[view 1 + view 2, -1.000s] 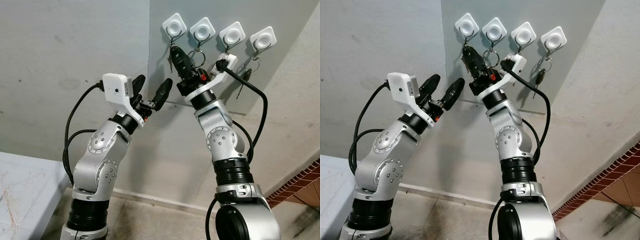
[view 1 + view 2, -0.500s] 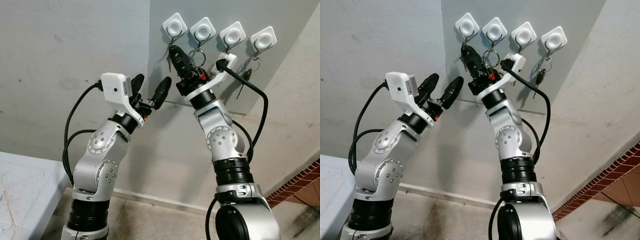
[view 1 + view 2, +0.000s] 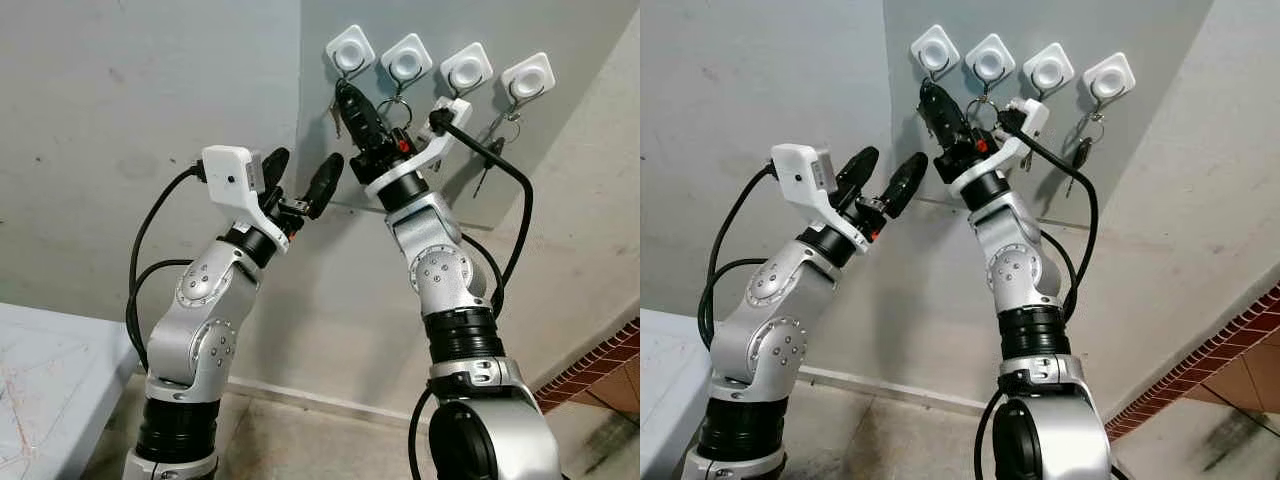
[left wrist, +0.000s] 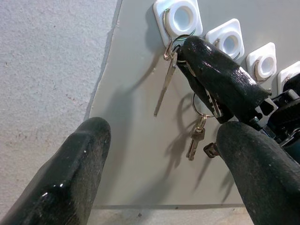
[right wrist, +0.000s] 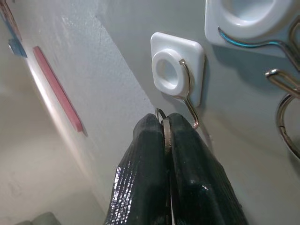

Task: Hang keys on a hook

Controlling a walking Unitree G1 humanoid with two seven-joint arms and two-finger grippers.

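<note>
Right pincer clamped on the key ring at the leftmost hook.

I see my right pincer (image 5: 165,136) pressed together on the key ring (image 5: 161,114), just under the wire tip of the leftmost hook (image 5: 180,77) on the grey wall panel (image 4: 136,154). One key (image 4: 165,86) dangles from the ring beside the fingers (image 4: 220,77). Keys (image 4: 195,138) hang on the neighbouring hook (image 3: 405,62). My left pincer (image 3: 300,185) sits lower, well apart from the hooks, its fingers spread with nothing between them.
</note>
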